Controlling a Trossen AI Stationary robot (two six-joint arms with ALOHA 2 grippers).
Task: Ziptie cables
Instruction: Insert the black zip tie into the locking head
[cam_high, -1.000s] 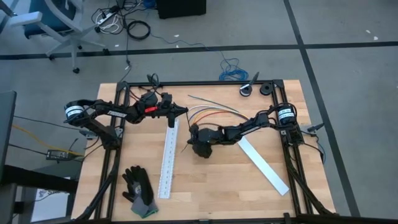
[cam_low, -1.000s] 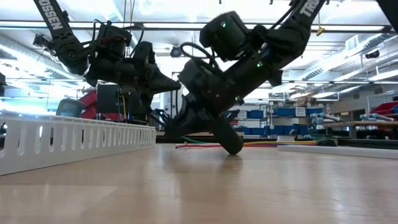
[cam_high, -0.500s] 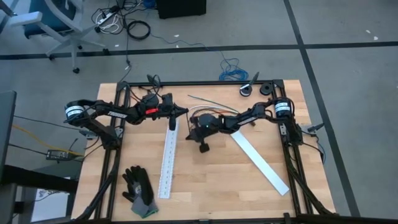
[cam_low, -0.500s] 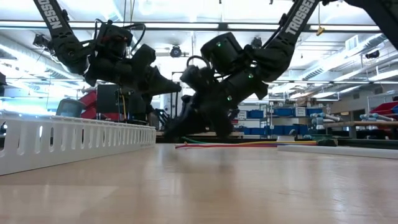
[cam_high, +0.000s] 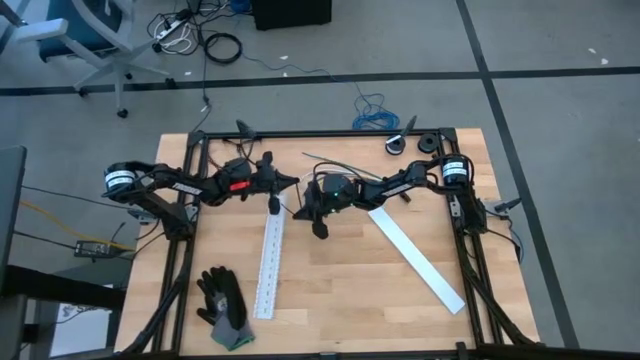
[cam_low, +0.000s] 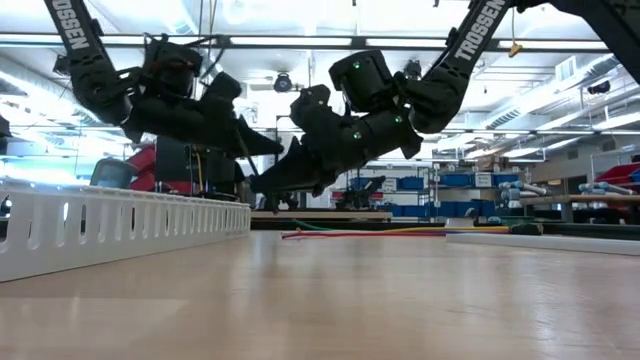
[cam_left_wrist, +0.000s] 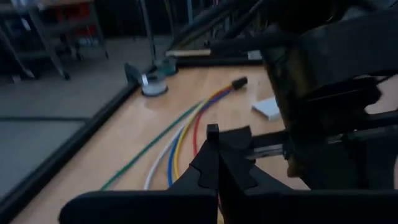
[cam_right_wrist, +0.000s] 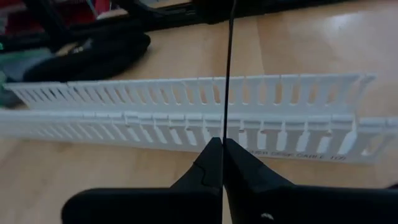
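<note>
The ziptie (cam_right_wrist: 226, 74) is a very thin black strip that runs straight out from my right gripper (cam_right_wrist: 222, 146) toward my left gripper (cam_left_wrist: 214, 140). Both grippers are shut and meet above the far end of the white slotted strip (cam_high: 270, 255), left gripper (cam_high: 292, 183) just beyond right gripper (cam_high: 299, 210). Both hang clear of the table in the low view, left gripper (cam_low: 275, 150) and right gripper (cam_low: 255, 187). The cables (cam_left_wrist: 186, 134), red, yellow, white, blue and green, lie flat on the table, mostly under my right arm. They show as cables (cam_low: 380, 233) low down and as a dark green wire (cam_high: 325, 160) and pale wires from above. My left gripper pinches the ziptie between its two shut fingers; a short black end (cam_left_wrist: 212, 129) sticks out past the fingertips, lifted clear of the table. My right gripper pinches the ziptie at its fingertips, where the strip (cam_right_wrist: 224, 127) leaves them. It comes level from the table's right, and the strip runs straight ahead, clear of the table.
The white slotted strip (cam_right_wrist: 186, 124) lies lengthwise toward the near edge. A flat white strip (cam_high: 415, 255) lies slantwise at the right. A black glove (cam_high: 225, 300) rests near the near-left corner, and two dark rolls (cam_high: 396, 146) sit at the far edge. Black frame rails (cam_high: 190, 230) border the table.
My right gripper, which pointed down at the table near its middle, has risen clear and swung toward the far left. It has tipped nearly level and now sits beside my left gripper. My right arm now covers the cables. My left gripper has shifted slightly left.
</note>
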